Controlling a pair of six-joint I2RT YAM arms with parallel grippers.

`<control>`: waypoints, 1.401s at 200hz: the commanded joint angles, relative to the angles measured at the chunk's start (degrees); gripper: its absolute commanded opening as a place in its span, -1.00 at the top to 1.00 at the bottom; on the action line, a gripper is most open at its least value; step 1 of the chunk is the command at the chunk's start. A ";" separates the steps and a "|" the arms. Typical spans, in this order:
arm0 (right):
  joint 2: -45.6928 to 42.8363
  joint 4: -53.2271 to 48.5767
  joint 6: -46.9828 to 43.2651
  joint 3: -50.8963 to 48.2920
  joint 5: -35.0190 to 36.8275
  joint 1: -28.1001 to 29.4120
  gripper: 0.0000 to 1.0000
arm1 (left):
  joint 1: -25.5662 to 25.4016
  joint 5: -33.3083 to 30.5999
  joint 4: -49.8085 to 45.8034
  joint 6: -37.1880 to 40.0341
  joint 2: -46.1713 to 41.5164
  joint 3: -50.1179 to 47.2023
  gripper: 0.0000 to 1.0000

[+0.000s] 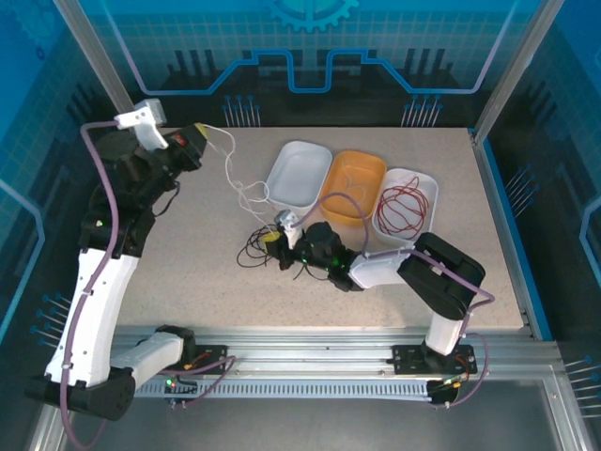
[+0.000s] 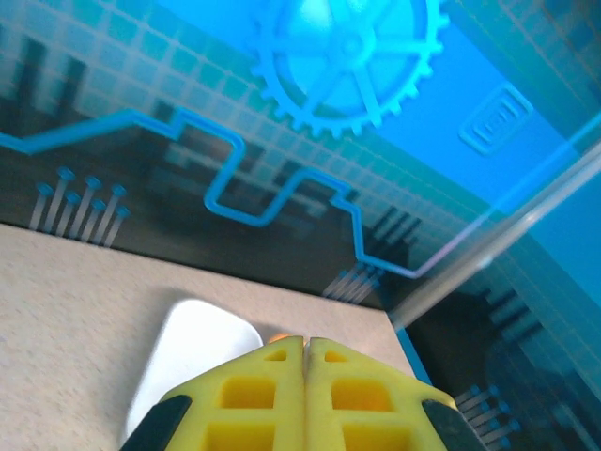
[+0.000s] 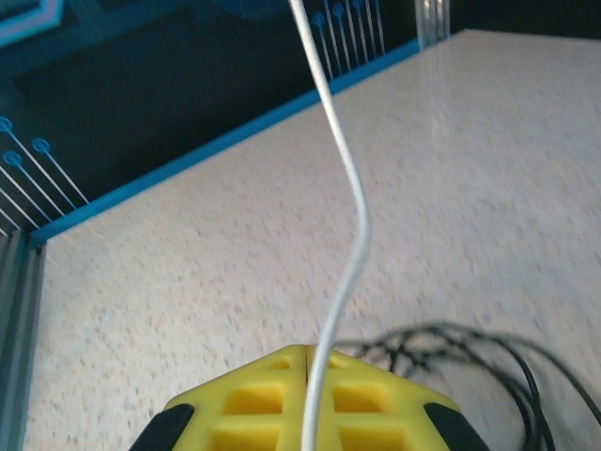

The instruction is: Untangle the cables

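A thin white cable point(image 1: 232, 169) is strung from my raised left gripper point(image 1: 205, 134) at the back left down to my right gripper point(image 1: 275, 239) at mid-table. In the left wrist view the left gripper point(image 2: 307, 340) has its yellow jaws pressed together. The right gripper point(image 3: 308, 348) is shut too, low over the table, and the white cable point(image 3: 352, 254) rises from its seam. Curly black cable point(image 1: 254, 252) lies on the table right beside it, and black cable point(image 3: 470, 343) shows just past the fingers. A red cable point(image 1: 404, 209) is coiled in the rightmost tray.
Three trays stand in a row at the back centre: a white one point(image 1: 282, 169), an orange one point(image 1: 331, 183) and a white one point(image 1: 424, 180) with the red coil. The left white tray point(image 2: 188, 348) shows beyond the left fingers. Blue walls surround the table.
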 commanded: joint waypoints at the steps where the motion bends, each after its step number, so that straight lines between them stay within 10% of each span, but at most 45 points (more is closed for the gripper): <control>1: -4.67 -0.18 1.32 -4.41 3.17 -0.81 1.00 | 3.14 -2.61 -0.92 1.55 0.72 2.71 1.00; 53: -17.48 -6.93 3.50 -12.63 8.00 -1.19 1.00 | 8.49 -3.31 -1.29 0.93 0.74 2.06 1.00; 137: -38.54 -53.39 3.02 7.07 24.66 -2.43 1.00 | 8.51 4.59 4.38 -0.46 -8.67 -15.62 1.00; 207: -27.23 -76.61 4.86 29.36 27.00 -14.91 1.00 | 8.46 15.59 5.91 -2.80 -12.90 -23.92 1.00; 280: -12.78 -72.69 3.42 37.20 23.67 -26.36 1.00 | 8.08 19.52 8.25 -6.03 -13.60 -27.85 1.00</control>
